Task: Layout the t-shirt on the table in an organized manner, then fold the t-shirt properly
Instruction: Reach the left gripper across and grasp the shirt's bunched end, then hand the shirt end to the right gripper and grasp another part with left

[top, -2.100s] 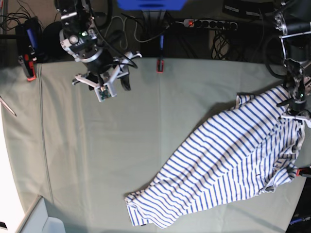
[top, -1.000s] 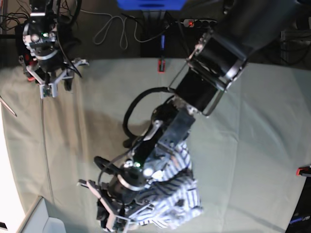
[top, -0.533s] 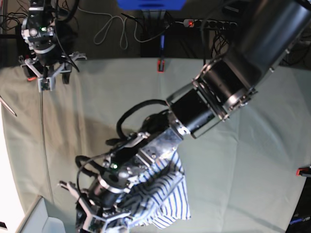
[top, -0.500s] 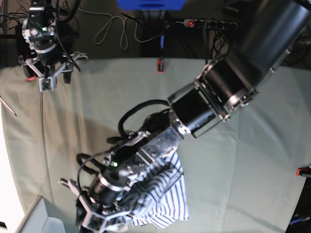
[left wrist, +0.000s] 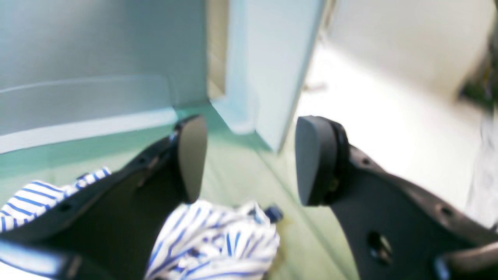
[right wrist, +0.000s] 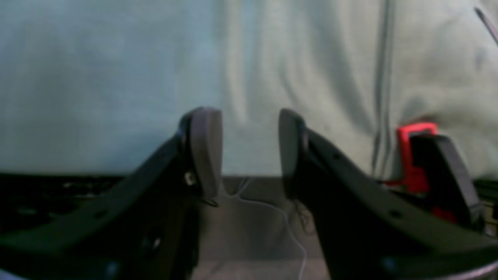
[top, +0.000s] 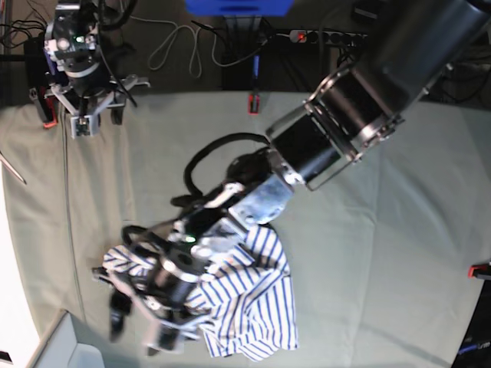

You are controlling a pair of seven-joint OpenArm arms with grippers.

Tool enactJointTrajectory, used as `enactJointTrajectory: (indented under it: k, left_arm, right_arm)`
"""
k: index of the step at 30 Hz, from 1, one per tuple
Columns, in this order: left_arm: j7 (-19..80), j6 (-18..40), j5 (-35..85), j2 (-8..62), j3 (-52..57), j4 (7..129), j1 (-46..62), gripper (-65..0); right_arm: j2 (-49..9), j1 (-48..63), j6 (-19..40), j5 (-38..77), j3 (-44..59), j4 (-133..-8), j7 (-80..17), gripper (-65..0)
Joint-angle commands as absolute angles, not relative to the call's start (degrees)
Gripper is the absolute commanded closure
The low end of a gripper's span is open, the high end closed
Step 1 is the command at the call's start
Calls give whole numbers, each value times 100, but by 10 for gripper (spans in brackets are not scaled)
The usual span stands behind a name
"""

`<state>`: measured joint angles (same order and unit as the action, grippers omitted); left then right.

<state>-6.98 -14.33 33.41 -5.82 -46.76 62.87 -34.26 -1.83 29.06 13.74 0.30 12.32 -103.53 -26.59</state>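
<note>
A white t-shirt [top: 245, 295] with thin blue stripes is seen bunched into a soft, rumpled heap on the near part of the table [top: 399, 230], whose pale grey-green cloth is marked by faint creases. The left gripper [left wrist: 249, 159] is shown above the heap at the end of a thick black arm with metal bands; its two rounded dark pads are spread well apart and nothing is held between them, the crumpled striped fabric lying just below and beside the left-hand finger [left wrist: 190, 155] in the wrist view. A small dark label [left wrist: 273, 213] is visible at the edge of the bundle. A pale box corner [left wrist: 268, 77] is seen just beyond the cloth. The right gripper [right wrist: 251, 149] is held at the far corner of the table, well apart from the shirt, with its smooth dark jaws parted and empty. A red clamp [right wrist: 414, 155] is seen at the table's edge beside it.
</note>
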Motion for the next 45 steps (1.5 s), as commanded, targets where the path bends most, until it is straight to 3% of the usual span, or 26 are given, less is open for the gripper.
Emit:
enactJointTrajectory:
  k: [1,6,10,16,26,36,39,43,45]
  left_arm:
    - [-787,-1534,3336,-286,-4365,6413,-3363,-348]
    - [-743,-1534,3380,831,-2941,6826,-2422,-348]
    - [-734,-1534,3380,1578,-2097,7231,-1578,-351]
    - [-734,-1525,3389,2316,-1051,7723,-215,-351]
    - [-734,-1525,3389,2378,312,8462,1420,-351]
    - [-778,-1525,3389,2360,567,8444,1895,-351]
    - [-778,-1525,3389,2378,576,8444,1903,-351]
    - [-778,-1525,3389,2360,752,8453,1895,-351]
    - [-778,-1525,3389,2360,778,8453,1868,-351]
  right_arm:
    - [-242,2809,1473,40,1270,-10571,-2457,-249]
    - [-251,2299,1473,40,989,-10633,-2457,-252]
    - [-251,1684,1473,40,708,-10501,-2466,-312]
    - [-295,321,1473,-145,31,-9508,-2738,-342]
    - [-286,-1710,1446,-875,-760,-7090,-2826,-349]
    - [-303,-2545,1446,-884,-778,-5103,-1763,-342]
    - [-400,-2589,1446,-884,-778,-4831,-1552,-275]
    - [-409,-2527,1437,-884,-716,-5095,-1552,-31]
    - [-453,-2281,1429,-884,-673,-5534,-1569,0]
